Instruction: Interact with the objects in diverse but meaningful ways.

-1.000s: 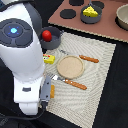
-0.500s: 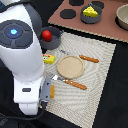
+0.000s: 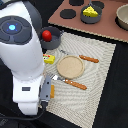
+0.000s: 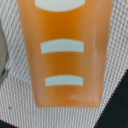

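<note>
Arm low over the woven mat [image 3: 100, 70], close above the bread loaf [image 4: 65, 50].
End effector state: cannot tell. Tomato [image 3: 46, 35] in grey saucepan [image 3: 54, 40]; cheese wedge [image 3: 90, 10] in dark pot [image 3: 90, 18].

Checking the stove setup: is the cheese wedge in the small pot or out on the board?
In. The cheese wedge sits inside the small grey pot on the brown stove board, rising above its rim.

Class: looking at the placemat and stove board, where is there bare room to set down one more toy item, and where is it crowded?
Free: the placemat on the exterior view's right, beyond the plate and knife. Crowded: around the tomato, butter block and the arm.
</note>
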